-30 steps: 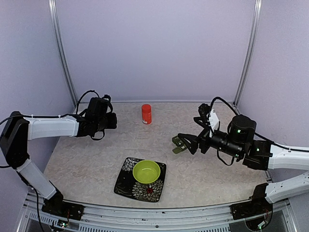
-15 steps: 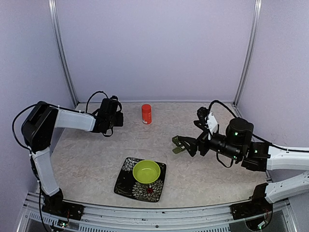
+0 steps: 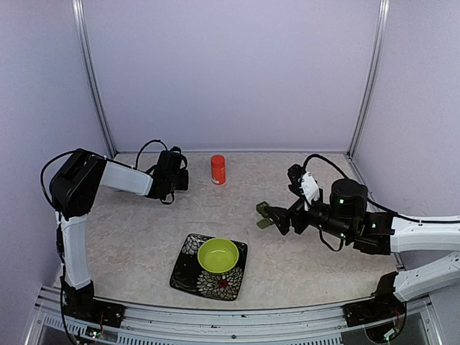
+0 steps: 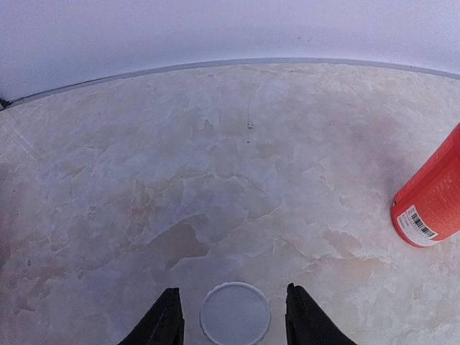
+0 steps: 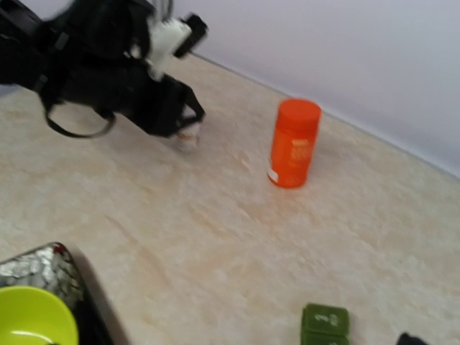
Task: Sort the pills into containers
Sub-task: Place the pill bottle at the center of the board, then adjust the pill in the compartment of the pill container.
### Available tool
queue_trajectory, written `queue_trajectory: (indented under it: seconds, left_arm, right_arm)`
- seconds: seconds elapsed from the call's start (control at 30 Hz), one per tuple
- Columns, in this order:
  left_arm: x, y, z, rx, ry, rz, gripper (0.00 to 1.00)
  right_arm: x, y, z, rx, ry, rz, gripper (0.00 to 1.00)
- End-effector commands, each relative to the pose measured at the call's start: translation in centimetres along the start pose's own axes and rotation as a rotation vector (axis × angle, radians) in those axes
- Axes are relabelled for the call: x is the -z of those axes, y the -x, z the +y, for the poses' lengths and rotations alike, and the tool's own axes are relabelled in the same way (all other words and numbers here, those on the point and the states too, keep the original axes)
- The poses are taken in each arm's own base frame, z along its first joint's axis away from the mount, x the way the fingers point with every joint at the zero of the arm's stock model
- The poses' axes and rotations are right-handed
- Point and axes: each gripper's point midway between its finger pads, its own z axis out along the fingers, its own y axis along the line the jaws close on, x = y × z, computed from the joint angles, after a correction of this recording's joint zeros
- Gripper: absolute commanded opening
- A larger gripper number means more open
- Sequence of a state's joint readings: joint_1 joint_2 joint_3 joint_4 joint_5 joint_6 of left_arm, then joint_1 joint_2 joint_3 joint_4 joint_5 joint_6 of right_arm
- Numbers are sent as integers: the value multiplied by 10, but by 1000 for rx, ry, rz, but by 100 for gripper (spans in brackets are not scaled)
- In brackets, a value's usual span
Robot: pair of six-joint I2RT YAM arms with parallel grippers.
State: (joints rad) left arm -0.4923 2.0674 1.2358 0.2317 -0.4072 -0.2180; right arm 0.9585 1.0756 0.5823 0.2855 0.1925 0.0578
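A white-capped bottle stands upright on the table between my left gripper's (image 4: pixel 233 320) fingers, with a gap on each side, so that gripper is open. In the top view the left gripper (image 3: pixel 180 180) is left of the orange bottle (image 3: pixel 218 169). The dark green pillbox, the containers (image 5: pixel 325 325), lies on the table at the tip of my right gripper (image 3: pixel 267 215). That gripper is open, and one dark fingertip (image 5: pixel 411 338) shows to the right of the pillbox, apart from it. No pills show in any view.
A lime-green bowl (image 3: pixel 218 255) sits on a dark patterned plate (image 3: pixel 188 267) near the front middle. The orange bottle (image 4: pixel 431 205) stands upright close to the back wall. Purple walls close in the back and both sides.
My left arm has swung right along the back of the table toward the orange bottle. The right arm has shifted slightly left, its tip staying by the pillbox.
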Motion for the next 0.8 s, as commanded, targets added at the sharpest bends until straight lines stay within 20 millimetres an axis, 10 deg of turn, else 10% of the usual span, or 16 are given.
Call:
queue_trajectory:
  seconds: [0.0, 0.33, 0.77]
  left_arm:
    - [-4, 14, -1, 7, -6, -35, 52]
    - [38, 46, -9, 48, -66, -80, 75]
    - [125, 42, -74, 3, -218, -106, 98]
  right_arm:
    - [-8, 7, -18, -35, -72, 15, 100]
    - [-49, -29, -82, -134, -223, 261, 100]
    - [-100, -103, -92, -85, -265, 555, 100]
